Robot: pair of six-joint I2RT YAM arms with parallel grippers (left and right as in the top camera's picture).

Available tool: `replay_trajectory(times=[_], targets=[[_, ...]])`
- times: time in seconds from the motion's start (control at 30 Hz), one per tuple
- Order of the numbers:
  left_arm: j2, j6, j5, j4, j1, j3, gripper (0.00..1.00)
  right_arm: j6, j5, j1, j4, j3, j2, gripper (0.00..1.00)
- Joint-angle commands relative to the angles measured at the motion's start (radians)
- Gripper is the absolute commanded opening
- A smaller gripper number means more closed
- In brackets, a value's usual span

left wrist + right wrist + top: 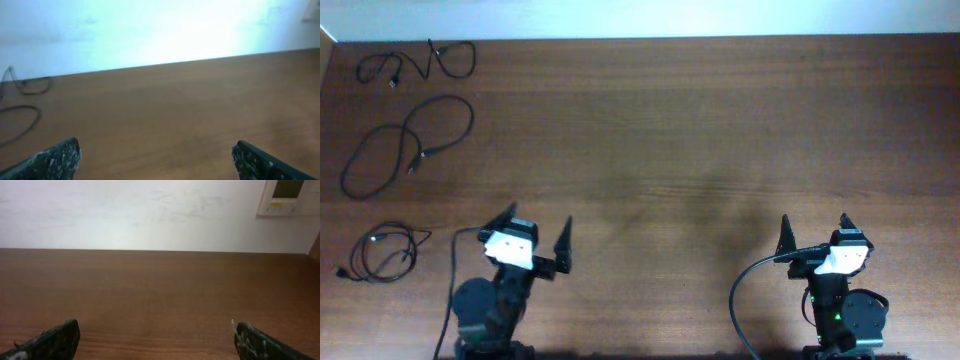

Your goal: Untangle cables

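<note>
three thin black cords are lying down the left side of the overhead picture, each on its own and not touching the others. the top cord (472,60) is stretching sideways in the upper left corner. the middle cord (420,156) is making a big loose loop just below it. the bottom cord (390,232) is sitting in a small tight coil at the lower left, and it looks like the only one that may be needing more work.

the left gripper (535,230) is hovering over the bare table (700,130) at the lower left, with its fingers spread wide and holding nothing. the coil is lying near those fingers, to their left in the picture. the right gripper (815,232) is waiting at the lower right, also wide and empty, well apart from all the cords. so the left gripper is the nearer one by far.

in the left wrist picture two cords are peeking in at the left edge, so that arm is pointing past them and would need to turn left to reach.
</note>
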Motion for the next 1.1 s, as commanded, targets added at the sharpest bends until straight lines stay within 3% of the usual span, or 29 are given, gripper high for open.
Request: replay_trajectory(times=[0.0,0.13,0.3,0.43,1.07], targets=[[-0.054,0.008,-0.125,0.034,-0.074,-0.071,0.99,0.001,0.006,-0.001,-0.007,-0.005,-0.008,0.98],[-0.114,0.008,-0.231,0.039,-0.122,-0.122,0.99,0.001,0.006,-0.001,-0.007,-0.005,-0.008,0.98],[-0.191,0.001,-0.257,0.035,-0.121,-0.15,0.99,0.001,0.006,-0.001,-0.007,-0.005,-0.008,0.98],[-0.244,-0.07,-0.333,-0.04,-0.121,-0.15,0.99,0.001,0.006,-0.001,-0.007,-0.005,-0.008,0.98],[-0.249,-0.094,-0.363,-0.037,-0.095,-0.15,0.99,0.001,0.006,-0.001,-0.007,-0.005,-0.008,0.98]])
